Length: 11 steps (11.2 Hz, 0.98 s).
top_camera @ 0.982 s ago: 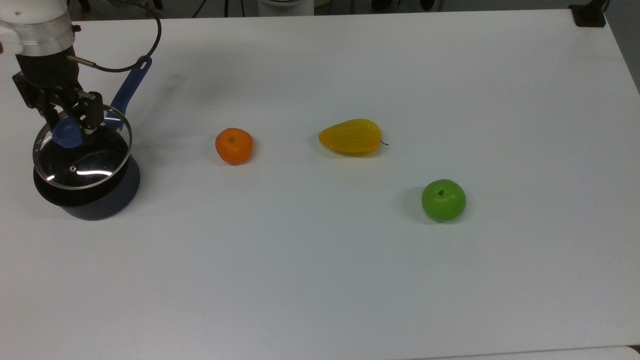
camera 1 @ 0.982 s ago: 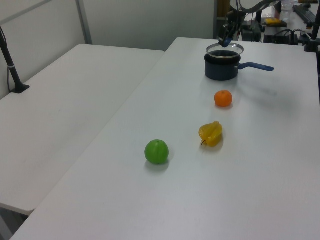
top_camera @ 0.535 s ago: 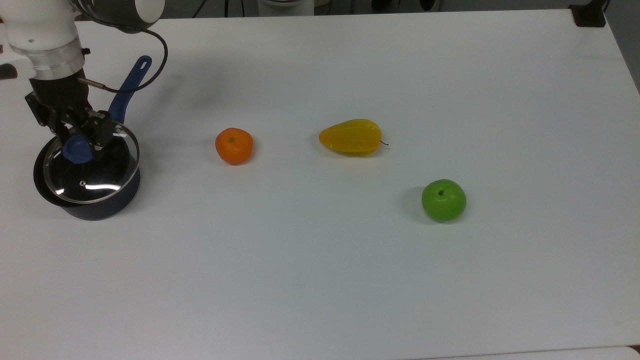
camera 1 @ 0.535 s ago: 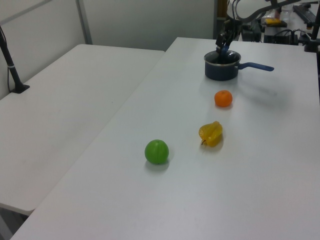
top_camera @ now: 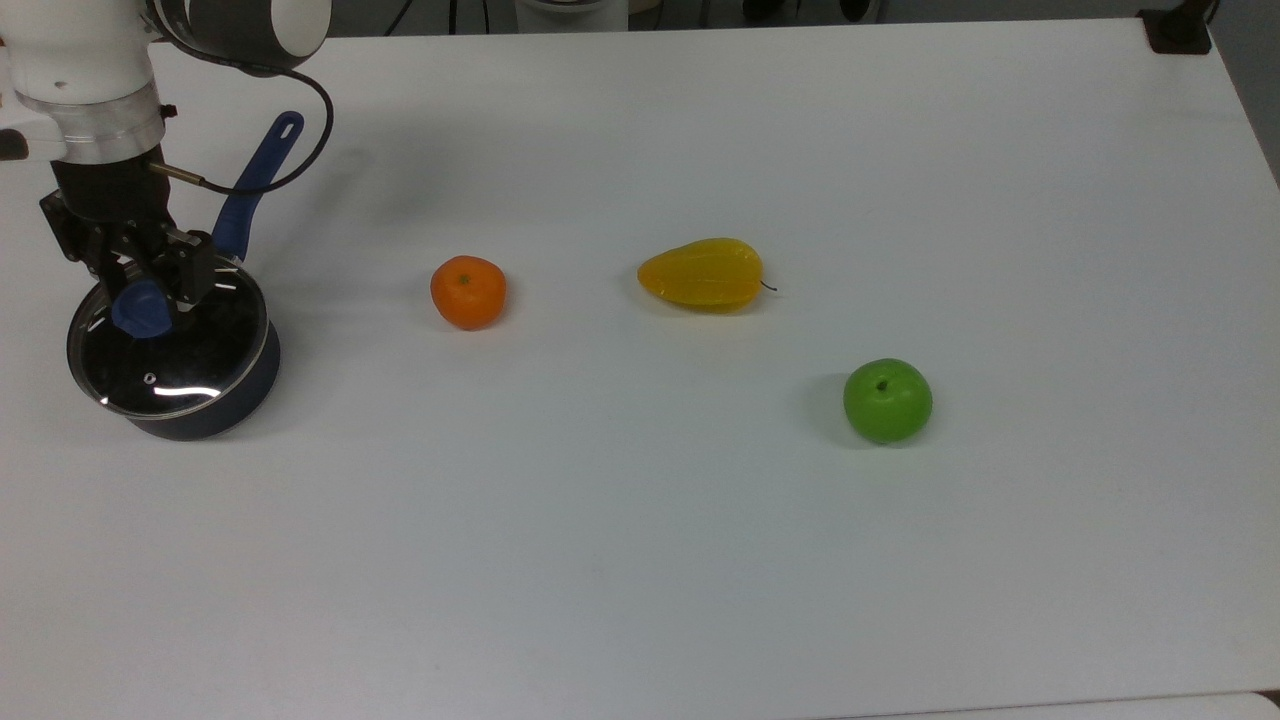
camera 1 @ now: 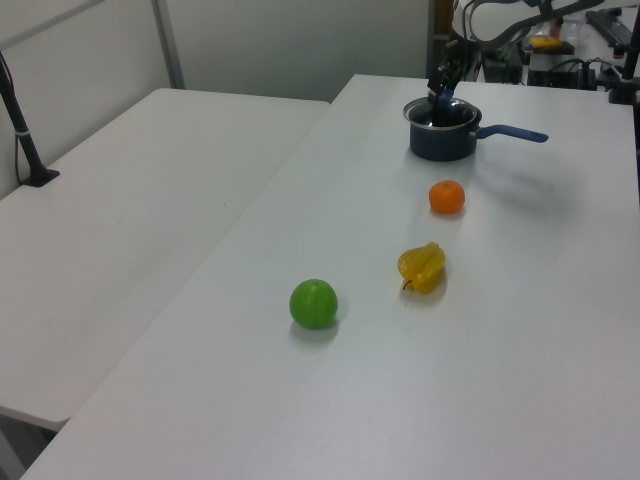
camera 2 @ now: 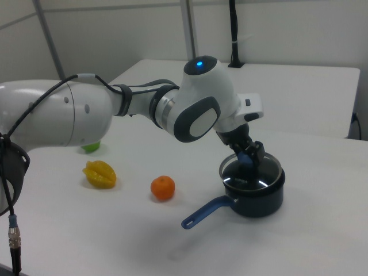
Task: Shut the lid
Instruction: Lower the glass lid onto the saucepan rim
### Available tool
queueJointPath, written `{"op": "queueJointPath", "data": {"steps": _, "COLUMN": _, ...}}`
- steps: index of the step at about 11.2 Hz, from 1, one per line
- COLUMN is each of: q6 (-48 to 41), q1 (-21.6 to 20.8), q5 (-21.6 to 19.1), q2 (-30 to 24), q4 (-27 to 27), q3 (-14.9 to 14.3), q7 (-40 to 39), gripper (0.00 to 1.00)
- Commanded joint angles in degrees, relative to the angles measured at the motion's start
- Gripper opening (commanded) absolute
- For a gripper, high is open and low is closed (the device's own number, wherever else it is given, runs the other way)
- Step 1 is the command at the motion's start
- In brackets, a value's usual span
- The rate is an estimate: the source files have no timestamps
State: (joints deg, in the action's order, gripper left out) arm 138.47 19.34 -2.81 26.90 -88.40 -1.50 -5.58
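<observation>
The round glass lid (top_camera: 178,362) with its blue knob (top_camera: 139,310) is held tilted on the rim of a dark blue saucepan (top_camera: 222,408) at the top view's left. My gripper (top_camera: 146,288) stands over the lid's centre, shut on the knob. The pan's blue handle (top_camera: 262,172) points toward the table's far edge in the top view. In the right view the gripper (camera 2: 249,156) holds the knob above the lid (camera 2: 253,178) on the saucepan (camera 2: 261,200). The left view shows the saucepan (camera 1: 443,142) far back, with the gripper (camera 1: 440,88) above it.
On the white table (top_camera: 700,560) lie an orange (top_camera: 468,291), a yellow star-shaped fruit (top_camera: 703,273) and a green apple (top_camera: 887,400), all to the top view's right of the saucepan. A black cable (top_camera: 310,120) loops from the arm beside the pan handle.
The lid has come down from a raised, tilted hold and shifted down in the top view. It now sits askew on the saucepan's rim, with the gripper still on the knob.
</observation>
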Motion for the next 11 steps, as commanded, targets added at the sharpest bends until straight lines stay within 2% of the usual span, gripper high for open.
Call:
{"op": "queueJointPath", "data": {"steps": 1, "q6": 0.22, "q1": 0.52, "q5": -0.62, "q2": -0.97, "q4": -0.54, "q3": -0.77, "q7": -2.24, "gripper": 0.47}}
{"op": "queueJointPath", "data": {"steps": 7, "q6": -1.63, "q1": 0.35, "q5": -0.62, "q2": -0.80, "q4": -1.42, "q3": -0.96, "q7": -2.24, "gripper": 0.50}}
{"op": "queueJointPath", "data": {"steps": 8, "q6": -1.63, "q1": 0.35, "q5": -0.62, "q2": -0.71, "q4": -1.51, "q3": -0.96, "q7": -2.15, "gripper": 0.58}}
{"op": "queueJointPath", "data": {"steps": 9, "q6": -1.54, "q1": 0.35, "q5": -0.62, "q2": -0.62, "q4": -1.42, "q3": -0.96, "q7": -2.06, "gripper": 0.72}}
{"op": "queueJointPath", "data": {"steps": 10, "q6": -1.54, "q1": 0.35, "q5": -0.71, "q2": -0.80, "q4": -1.33, "q3": -0.96, "q7": -1.89, "gripper": 1.00}}
{"op": "queueJointPath", "data": {"steps": 11, "q6": -1.63, "q1": 0.35, "q5": -0.79, "q2": -1.06, "q4": -1.07, "q3": -1.04, "q7": -1.80, "gripper": 1.00}}
